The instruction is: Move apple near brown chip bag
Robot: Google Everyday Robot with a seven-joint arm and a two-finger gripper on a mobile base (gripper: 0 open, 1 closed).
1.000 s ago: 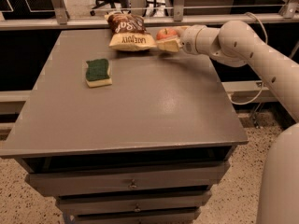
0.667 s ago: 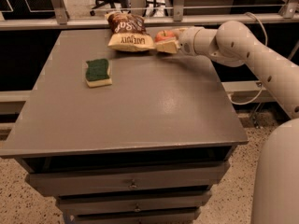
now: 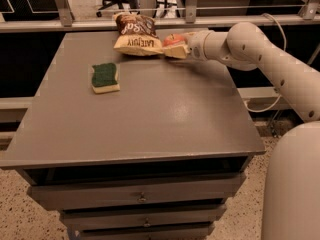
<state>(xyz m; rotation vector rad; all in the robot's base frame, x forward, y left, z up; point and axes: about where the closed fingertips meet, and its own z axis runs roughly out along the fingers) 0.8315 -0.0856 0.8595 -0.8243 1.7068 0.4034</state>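
At the far edge of the grey table [image 3: 150,129], the gripper [image 3: 175,44] releases the apple [image 3: 171,38] from its fingers, just beside the brown chip bag [image 3: 136,34] and nearly touching its tan-yellow end. Nearer the camera, a green-and-yellow sponge [image 3: 105,77] lies flat, well apart from both

The white arm [image 3: 280,69] comes in from 4 o'clock and bends at a round joint. From there the wrist [image 3: 205,45] reaches toward 9 o'clock. The gripper [image 3: 174,45] sits low, up near 12 o'clock, letting go of the apple [image 3: 171,38]. The robot's big white body [image 3: 292,184] fills the 5 o'clock corner.
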